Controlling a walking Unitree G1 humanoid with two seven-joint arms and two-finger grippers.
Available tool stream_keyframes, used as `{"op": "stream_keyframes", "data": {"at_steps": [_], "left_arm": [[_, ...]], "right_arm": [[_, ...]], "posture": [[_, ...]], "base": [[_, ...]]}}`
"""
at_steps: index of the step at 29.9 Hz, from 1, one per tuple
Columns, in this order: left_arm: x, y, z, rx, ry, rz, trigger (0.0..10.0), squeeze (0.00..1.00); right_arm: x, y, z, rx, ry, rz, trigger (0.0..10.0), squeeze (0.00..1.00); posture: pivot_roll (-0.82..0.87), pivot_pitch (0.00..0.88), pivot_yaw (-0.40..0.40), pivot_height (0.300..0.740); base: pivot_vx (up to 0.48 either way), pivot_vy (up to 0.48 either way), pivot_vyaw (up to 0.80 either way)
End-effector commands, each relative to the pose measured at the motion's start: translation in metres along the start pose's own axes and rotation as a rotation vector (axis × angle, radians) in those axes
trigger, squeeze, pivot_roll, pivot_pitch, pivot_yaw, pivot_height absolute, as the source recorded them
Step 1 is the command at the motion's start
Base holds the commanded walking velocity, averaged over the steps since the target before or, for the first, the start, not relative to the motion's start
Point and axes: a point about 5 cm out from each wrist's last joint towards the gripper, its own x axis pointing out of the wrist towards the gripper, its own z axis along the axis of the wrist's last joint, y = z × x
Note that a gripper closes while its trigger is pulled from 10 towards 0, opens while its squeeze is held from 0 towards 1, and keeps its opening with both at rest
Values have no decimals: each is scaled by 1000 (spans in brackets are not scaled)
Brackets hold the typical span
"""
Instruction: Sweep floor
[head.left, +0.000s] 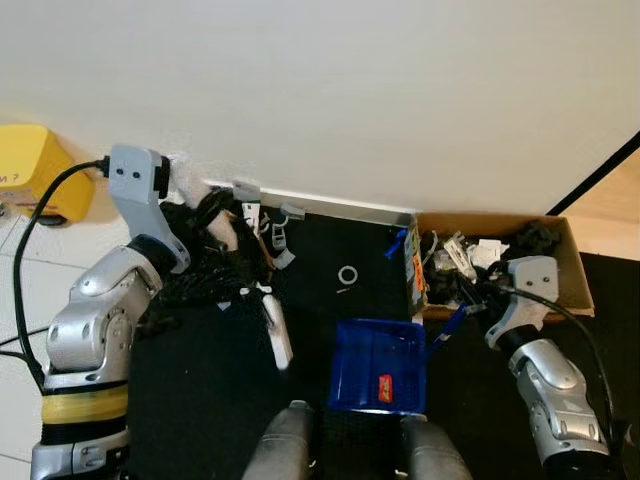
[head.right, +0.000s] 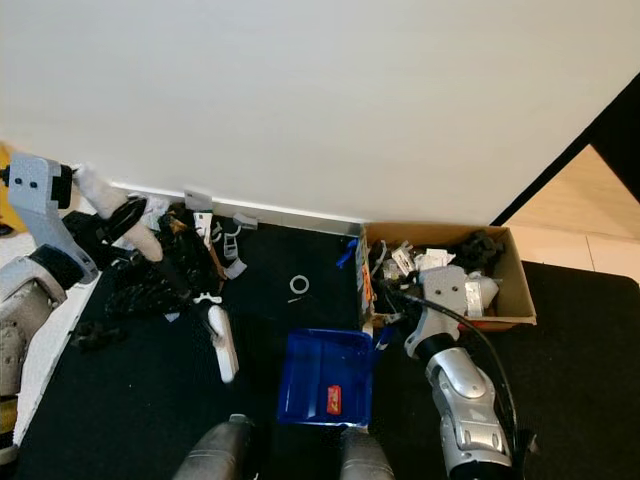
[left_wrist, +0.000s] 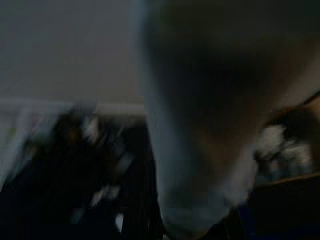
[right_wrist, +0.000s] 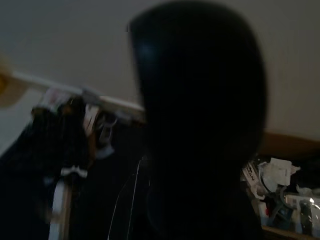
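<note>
Debris (head.left: 215, 255) lies heaped on the black mat (head.left: 200, 380) by the wall, just beside the left gripper (head.left: 205, 215), the nearer one; whether its fingers are parted cannot be told. Blue dustpan (head.left: 378, 365) sits between the heap and the right gripper (head.left: 470, 300), whose finger state also cannot be told. A white brush (head.left: 275, 325) lies lengthwise beside the heap, pointing toward the robot. A cardboard box (head.left: 570, 270) of clutter flanks the dustpan, and a small ring (head.left: 347, 274) lies apart.
</note>
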Motion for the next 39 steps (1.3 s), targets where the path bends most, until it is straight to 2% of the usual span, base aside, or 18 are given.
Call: {"op": "stream_keyframes", "data": {"at_steps": [1,5,9,14,19,24,27,28,29,30,33,39], "left_arm": [[-1,1,-19,-8,81,63,10000,0],[0,-4,-29,-3,92,83,10000,0],[-2,-8,-41,-93,145,74,10000,0],[-2,-8,-48,-79,178,76,10000,0],[3,-9,-51,-56,170,98,10000,0],[4,-13,-54,-48,179,91,10000,0],[2,-14,-60,-37,198,78,10000,0],[1,-14,-61,-34,204,77,10000,0],[1,-14,-61,-34,204,77,10000,0],[2,-15,-63,-27,212,73,10000,0],[2,-16,-64,-23,215,69,10000,0],[5,-23,-67,-1,215,51,10000,0]], "right_arm": [[0,7,5,67,-31,20,10000,0],[-2,-4,20,87,-83,-34,10000,0],[-6,-17,38,92,-145,-99,10000,0],[-3,-22,56,83,-197,-117,10000,0],[5,-44,104,23,-339,-217,10000,0],[7,-56,120,-53,-354,-240,10000,0],[-1,-89,144,-91,-405,-304,10000,0],[-2,-96,150,-100,-419,-316,10000,0],[-2,-96,150,-100,-419,-316,10000,0],[-5,-101,166,-108,-464,-328,10000,0],[-7,-102,176,-96,-493,-333,10000,0],[-11,-107,203,-32,-587,-338,10000,0]], "posture": [[138,205,60,740],[136,196,58,740],[127,186,63,740],[120,175,64,740],[118,165,57,740],[120,166,56,740],[117,172,58,740],[117,172,58,740],[117,172,58,740],[114,175,64,740],[113,175,65,740],[112,177,70,740]], "base": [[0,0,0],[0,0,0],[0,0,0],[0,0,0],[0,0,0],[0,0,0],[0,0,0],[0,0,0],[0,0,0],[0,0,0],[0,0,0],[0,0,0]]}}
